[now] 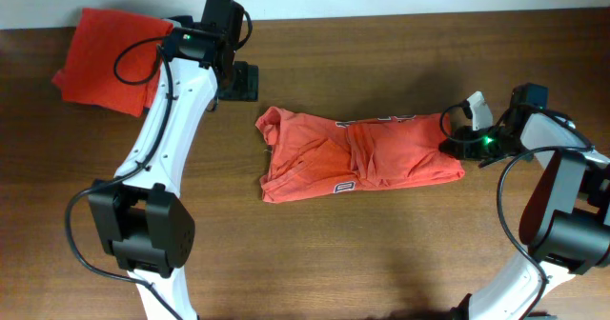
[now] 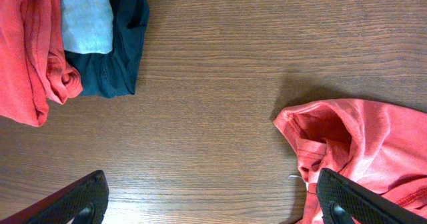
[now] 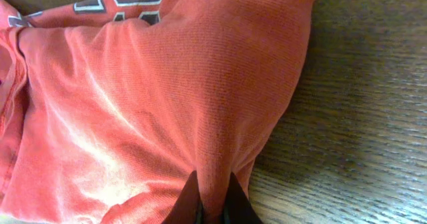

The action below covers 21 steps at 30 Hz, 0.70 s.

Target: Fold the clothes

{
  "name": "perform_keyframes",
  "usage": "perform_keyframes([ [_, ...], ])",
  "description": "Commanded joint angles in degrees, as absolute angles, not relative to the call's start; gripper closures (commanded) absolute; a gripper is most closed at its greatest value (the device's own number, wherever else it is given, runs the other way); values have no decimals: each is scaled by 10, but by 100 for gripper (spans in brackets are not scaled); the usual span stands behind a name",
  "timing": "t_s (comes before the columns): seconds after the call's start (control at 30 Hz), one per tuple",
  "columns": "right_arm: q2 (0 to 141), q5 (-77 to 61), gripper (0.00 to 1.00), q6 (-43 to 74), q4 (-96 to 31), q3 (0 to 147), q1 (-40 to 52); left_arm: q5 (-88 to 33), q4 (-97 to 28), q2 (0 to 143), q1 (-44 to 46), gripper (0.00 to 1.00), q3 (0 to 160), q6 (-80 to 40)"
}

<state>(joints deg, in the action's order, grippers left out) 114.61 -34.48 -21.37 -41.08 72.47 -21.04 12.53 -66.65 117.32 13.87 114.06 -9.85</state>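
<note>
On the brown wooden surface (image 1: 381, 253) the right tool (image 3: 212, 201) pinches an end of the coral-red T-shirt (image 1: 362, 156), the left tool (image 2: 213, 199) hangs released; next, probably, a crosswise fold.

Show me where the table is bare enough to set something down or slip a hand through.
Bare table runs wide between the T-shirt and the arm bases, and beyond the shirt to the far edge. Crowded: the far-left corner, with the orange garment, grey-navy pile and left gripper; also the right gripper pinching the shirt's end.
</note>
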Motion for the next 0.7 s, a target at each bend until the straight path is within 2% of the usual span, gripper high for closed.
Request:
perform_keyframes([
  [0.0, 1148, -310, 96, -189, -433, 772, -232, 133, -667, 1166, 141, 1, 1144, -94],
  [0.13, 1148, -234, 96, -188, -517, 858, -281, 133, -667, 1166, 141, 1, 1144, -94],
  [0.33, 1148, -217, 96, -197, -596, 996, -319, 133, -667, 1166, 141, 1, 1144, -94],
  [0.67, 1148, -218, 96, -197, -712, 1133, -273, 133, -667, 1166, 141, 1, 1144, -94],
])
